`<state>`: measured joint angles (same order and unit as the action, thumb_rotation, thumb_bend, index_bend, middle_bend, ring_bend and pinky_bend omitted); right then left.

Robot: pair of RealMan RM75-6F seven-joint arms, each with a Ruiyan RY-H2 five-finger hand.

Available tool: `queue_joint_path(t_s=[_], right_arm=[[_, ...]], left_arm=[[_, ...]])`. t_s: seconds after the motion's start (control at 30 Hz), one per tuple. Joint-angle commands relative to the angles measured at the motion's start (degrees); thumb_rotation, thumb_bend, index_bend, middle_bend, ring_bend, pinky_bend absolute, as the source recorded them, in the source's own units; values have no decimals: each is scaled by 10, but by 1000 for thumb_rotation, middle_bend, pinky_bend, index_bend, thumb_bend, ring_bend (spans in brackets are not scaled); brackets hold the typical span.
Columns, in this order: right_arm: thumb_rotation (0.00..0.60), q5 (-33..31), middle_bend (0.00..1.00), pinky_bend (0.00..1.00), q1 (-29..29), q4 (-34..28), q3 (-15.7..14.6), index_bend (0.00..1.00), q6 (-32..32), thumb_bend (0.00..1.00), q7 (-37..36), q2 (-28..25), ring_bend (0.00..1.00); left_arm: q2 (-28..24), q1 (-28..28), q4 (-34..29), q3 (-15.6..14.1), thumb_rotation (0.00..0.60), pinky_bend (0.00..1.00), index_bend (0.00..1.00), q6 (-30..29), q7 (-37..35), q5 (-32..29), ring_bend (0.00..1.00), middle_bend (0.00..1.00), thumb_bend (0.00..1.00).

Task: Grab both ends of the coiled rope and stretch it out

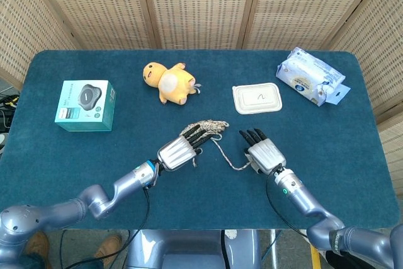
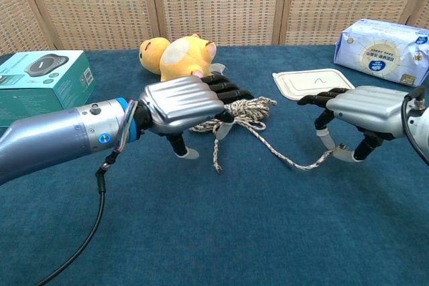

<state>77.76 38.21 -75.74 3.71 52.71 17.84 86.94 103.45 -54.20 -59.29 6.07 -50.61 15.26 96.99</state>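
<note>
The coiled rope (image 1: 211, 126) (image 2: 253, 108) lies mid-table, speckled white and brown. My left hand (image 1: 179, 152) (image 2: 183, 102) hovers over the coil's left side with its fingers stretched across the loops, holding nothing. One loose rope end (image 2: 216, 160) trails toward the table's front, just right of that hand's thumb. The other strand runs right to my right hand (image 1: 264, 154) (image 2: 362, 108). There the second rope end (image 2: 330, 155) rises off the cloth between thumb and a finger, which pinch it.
A yellow plush toy (image 1: 169, 80) lies behind the coil. A teal box (image 1: 85, 105) stands at the left, a white lidded tray (image 1: 257, 98) behind the right hand, and a wipes pack (image 1: 310, 77) at the far right. Blue cloth covers the table (image 1: 352, 143).
</note>
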Motion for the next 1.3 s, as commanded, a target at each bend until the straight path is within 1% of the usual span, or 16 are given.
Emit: queue_joint_path(t_s=[0.03,0.2,0.37,0.77,0.83,0.97,1.1,1.3], right_arm=[[600,1,0,0,0,4,0,662,-1,415,-7,-1,0],[600,1,0,0,0,13,1,663,-3,416,-17,-1,0],[600,1,0,0,-1,23,1,664,-2,416,-25,0,0],[600,5,0,0,-3,29,0,664,1,416,-34,0,0],[600,4,0,0,-3,30,1,664,0,416,-35,0,0],[600,5,0,0,-2,31,1,665,1,416,-36,0,0],[600,5,0,0,-2,32,1,665,0,416,-37,1,0],[600,6,0,0,-2,33,2,665,-1,416,-39,2,0]], left_arm=[[20,-17,20,-4,600,0,472,9,-5,0,0,0,238],[36,-32,39,-8,600,0,472,24,-3,-6,0,0,254],[40,-44,41,-8,600,0,472,41,9,-19,0,0,260],[33,-44,38,-17,600,0,472,39,18,-35,0,0,267],[36,-42,38,-24,600,0,472,42,21,-37,0,0,268],[45,-42,41,-27,600,0,471,43,24,-41,0,0,299],[49,-44,42,-28,600,0,473,45,31,-45,0,0,305],[48,-42,41,-31,600,0,510,45,40,-52,0,0,306]])
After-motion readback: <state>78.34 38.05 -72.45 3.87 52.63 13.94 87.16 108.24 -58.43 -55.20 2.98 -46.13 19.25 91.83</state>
